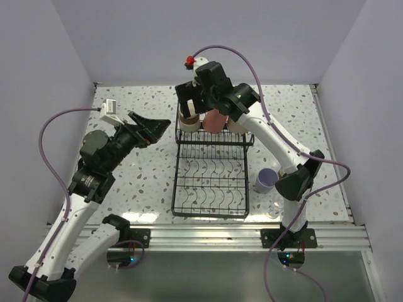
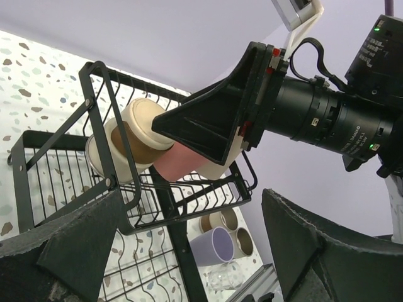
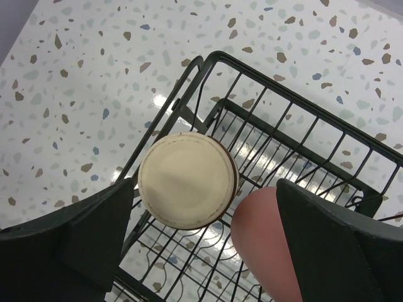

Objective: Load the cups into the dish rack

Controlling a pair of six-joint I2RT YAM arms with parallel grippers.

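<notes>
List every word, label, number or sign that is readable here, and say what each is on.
No text here can be read.
Small white print on the right arm's black joint: too small and blurred to read.
The cups and the rack: no words or marks show on them.

Black wire dish rack on a white table flecked terrazzo-style with brown, grey and blue. Among the cups we pick out a pink cup, a tan-brown cup with a cream base, a lavender cup and a clear glass. We see the left arm and right arm in white with black joints, purple cables, one red fitting, and pale lilac walls.
</notes>
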